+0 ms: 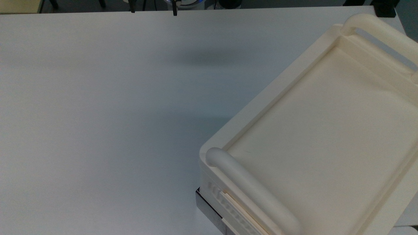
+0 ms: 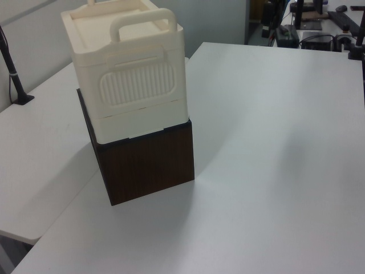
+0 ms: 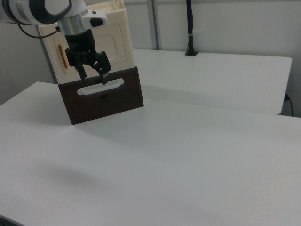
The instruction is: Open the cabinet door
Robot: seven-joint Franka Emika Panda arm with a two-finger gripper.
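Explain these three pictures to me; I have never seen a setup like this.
A robot arm ends in a two-finger claw, open and holding nothing. In the right view it hangs in front of a cream cabinet standing on a dark wooden box, on a white table. The cabinet door has a small orange handle and looks shut. The left view sees the cabinet's ribbed side. The top view looks down on its tray-like top with thick bar handles.

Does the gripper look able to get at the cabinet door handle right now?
Probably yes. In the right view the gripper, fingers open, hangs in front of the cabinet door, with nothing between it and the orange handle.
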